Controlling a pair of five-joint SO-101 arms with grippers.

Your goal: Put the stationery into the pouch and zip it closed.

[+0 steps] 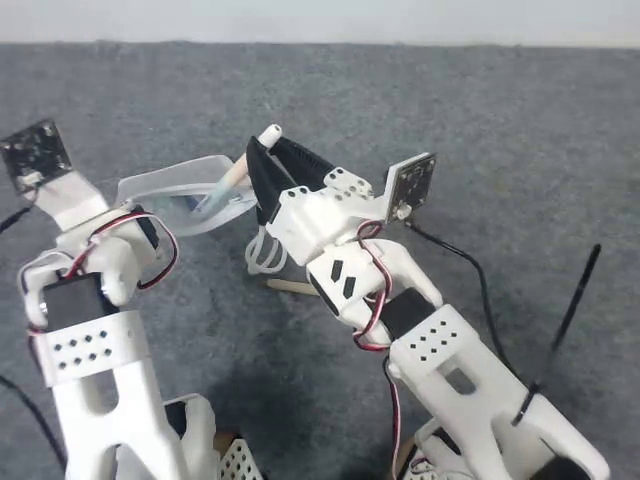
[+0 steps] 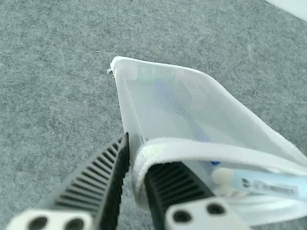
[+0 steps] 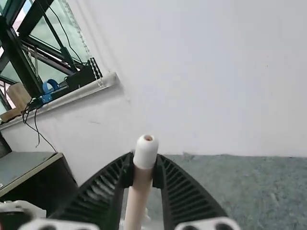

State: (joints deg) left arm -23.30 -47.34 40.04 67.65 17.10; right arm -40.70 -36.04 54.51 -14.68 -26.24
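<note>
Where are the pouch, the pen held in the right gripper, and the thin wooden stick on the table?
pouch (image 2: 192, 110): left wrist view, on its translucent side wall.
pen (image 3: 145, 148): right wrist view, on its white cap.
wooden stick (image 1: 291, 287): high view, on its middle.

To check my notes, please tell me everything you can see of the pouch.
The pouch is see-through, whitish, soft mesh-like material with a white zip band around its open mouth. It slants down toward the grey table, its rim pinched by the left gripper. A light-blue pen sits in the mouth.
</note>
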